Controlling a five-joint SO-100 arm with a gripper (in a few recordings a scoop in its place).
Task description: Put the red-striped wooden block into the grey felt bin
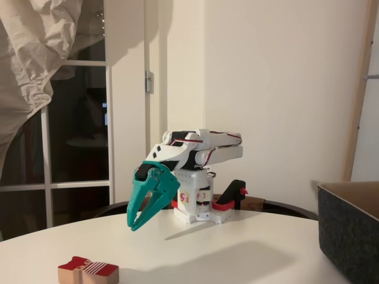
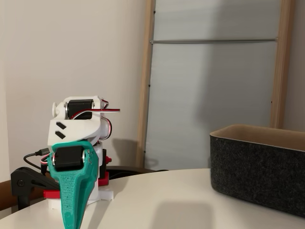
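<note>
The red-striped wooden block [image 1: 87, 271] lies flat on the white table near the front left edge, its red top and striped patch facing up. The teal gripper [image 1: 135, 225] hangs above the table behind and to the right of the block, pointing down and left, well clear of it. Its fingertips meet with nothing between them, so it is shut. In the other fixed view the gripper [image 2: 71, 223] shows edge-on at the lower left. The grey felt bin [image 1: 349, 234] stands at the right edge of the table, and its tan inside shows at the rim [image 2: 257, 131].
The white arm is folded low over its base [image 1: 198, 210] at the back of the round white table [image 1: 225, 254]. A black clamp [image 1: 234, 195] sits beside the base. Open tabletop lies between the block and the bin.
</note>
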